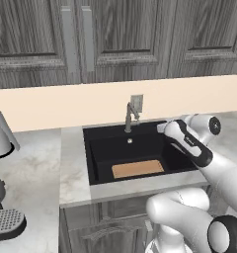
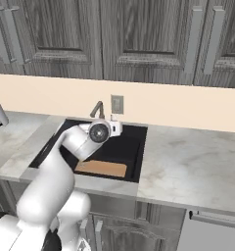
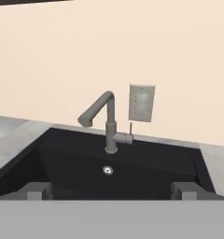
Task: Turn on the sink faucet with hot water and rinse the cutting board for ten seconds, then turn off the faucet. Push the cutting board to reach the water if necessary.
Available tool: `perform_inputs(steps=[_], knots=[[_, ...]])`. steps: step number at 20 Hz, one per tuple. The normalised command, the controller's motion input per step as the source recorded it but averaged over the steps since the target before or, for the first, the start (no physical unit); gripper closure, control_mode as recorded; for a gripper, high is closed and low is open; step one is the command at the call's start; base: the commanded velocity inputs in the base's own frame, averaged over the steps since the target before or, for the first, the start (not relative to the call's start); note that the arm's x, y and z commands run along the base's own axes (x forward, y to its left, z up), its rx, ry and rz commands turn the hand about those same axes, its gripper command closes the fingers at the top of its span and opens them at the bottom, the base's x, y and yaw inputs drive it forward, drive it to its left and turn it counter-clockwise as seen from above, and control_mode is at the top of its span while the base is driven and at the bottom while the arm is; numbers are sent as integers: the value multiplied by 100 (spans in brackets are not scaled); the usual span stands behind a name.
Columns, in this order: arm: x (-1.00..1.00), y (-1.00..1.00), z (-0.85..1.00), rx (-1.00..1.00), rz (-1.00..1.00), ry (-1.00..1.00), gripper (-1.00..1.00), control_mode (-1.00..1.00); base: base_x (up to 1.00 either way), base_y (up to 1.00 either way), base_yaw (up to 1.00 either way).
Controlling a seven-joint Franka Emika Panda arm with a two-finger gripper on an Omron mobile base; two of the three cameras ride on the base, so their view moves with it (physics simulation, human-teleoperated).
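— Are we running any water yet?
— No; the faucet (image 3: 108,122) is looking untouched, our fingers (image 3: 38,190) are hanging open before it, the cutting board (image 1: 138,168) is lying dry in the sink (image 1: 103,148).

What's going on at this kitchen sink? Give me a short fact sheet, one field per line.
Sink: rectangular matte black basin in a pale marble counter
Faucet: small grey metal tap, bent spout, no stream visible
Board: flat light tan wooden cutting board lying on the basin floor, near the front wall
Drain: small round light drain, uncovered
Gripper: gripper open, facing the tap, holding nothing
Wall: grey outlet plate behind the tap
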Motion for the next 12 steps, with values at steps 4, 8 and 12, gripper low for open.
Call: perform_inputs(steps=[4, 8, 12], knots=[[27, 0, -3, 2, 0, 0, -100, -100, 0, 0, 0], [27, 0, -3, 3, 0, 0, -100, -100, 0, 0, 0], [25, 0, -2, 2, 0, 0, -100, -100, 0, 0, 0]])
